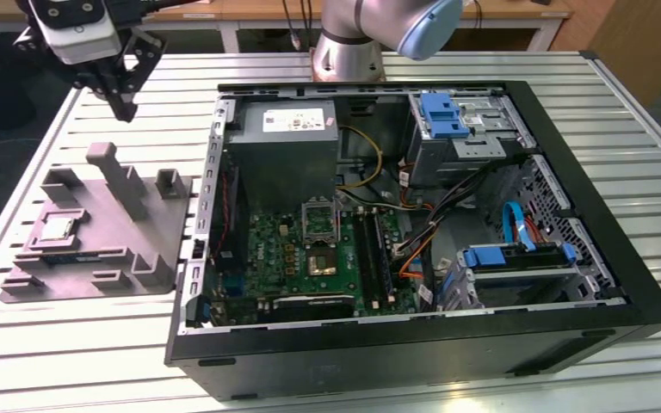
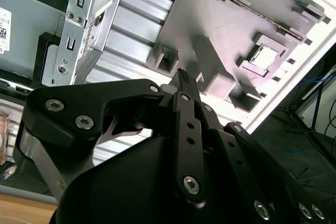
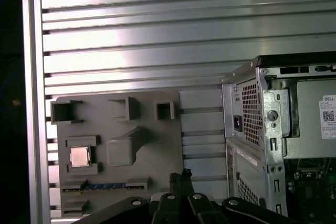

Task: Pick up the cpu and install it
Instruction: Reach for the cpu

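The cpu [image 1: 55, 228] is a small silvery square chip lying flat in a recess of the grey moulded tray [image 1: 135, 241], at the exterior view's left beside the computer case. It also shows in the second wrist view as the cpu [image 2: 264, 56] and in the first wrist view as the cpu [image 3: 80, 156]. My gripper [image 1: 124, 107] hangs in the air above the table, past the tray's far edge and well clear of the chip. Its black fingers meet at the tips with nothing between them, as both wrist views show, gripper [image 2: 181, 74] and gripper [image 3: 181, 174].
The open computer case [image 1: 423, 344] lies on its side on the slatted metal table [image 1: 78, 344], with its motherboard and socket [image 1: 321, 258] exposed among cables and blue drive brackets. Upright posts [image 1: 118, 176] rise from the tray. The arm's base [image 1: 348, 52] stands behind the case.
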Controlling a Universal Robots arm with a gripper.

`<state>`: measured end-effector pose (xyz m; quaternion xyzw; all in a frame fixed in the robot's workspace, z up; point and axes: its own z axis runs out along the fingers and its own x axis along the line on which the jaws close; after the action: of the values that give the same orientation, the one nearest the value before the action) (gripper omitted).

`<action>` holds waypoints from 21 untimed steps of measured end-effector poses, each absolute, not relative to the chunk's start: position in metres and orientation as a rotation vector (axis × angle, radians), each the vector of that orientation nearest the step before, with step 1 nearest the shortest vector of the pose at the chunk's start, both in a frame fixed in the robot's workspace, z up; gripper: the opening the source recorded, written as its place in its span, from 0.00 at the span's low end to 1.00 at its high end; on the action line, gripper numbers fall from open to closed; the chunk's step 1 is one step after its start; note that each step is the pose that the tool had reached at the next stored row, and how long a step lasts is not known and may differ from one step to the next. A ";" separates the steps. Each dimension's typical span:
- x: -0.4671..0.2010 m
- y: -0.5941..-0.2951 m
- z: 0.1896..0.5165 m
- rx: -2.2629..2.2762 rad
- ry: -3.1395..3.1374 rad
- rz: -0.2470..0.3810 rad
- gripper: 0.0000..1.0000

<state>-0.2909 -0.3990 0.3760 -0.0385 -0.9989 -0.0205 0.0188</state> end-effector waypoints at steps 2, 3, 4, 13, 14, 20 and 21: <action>-0.291 -0.399 0.376 -0.120 -3.100 -0.064 0.11; -0.292 -0.399 0.376 -0.120 -3.100 -0.063 0.11; -0.292 -0.399 0.375 -0.120 -3.099 -0.063 0.11; -0.296 -0.399 0.374 -0.120 -3.092 -0.063 0.11; -0.297 -0.399 0.374 -0.120 -3.092 -0.063 0.11; -0.301 -0.399 0.373 -0.120 -3.089 -0.063 0.11; -0.301 -0.399 0.373 -0.120 -3.088 -0.063 0.11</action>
<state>-0.3014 -0.3989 0.3728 -0.0387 -0.9987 -0.0202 0.0253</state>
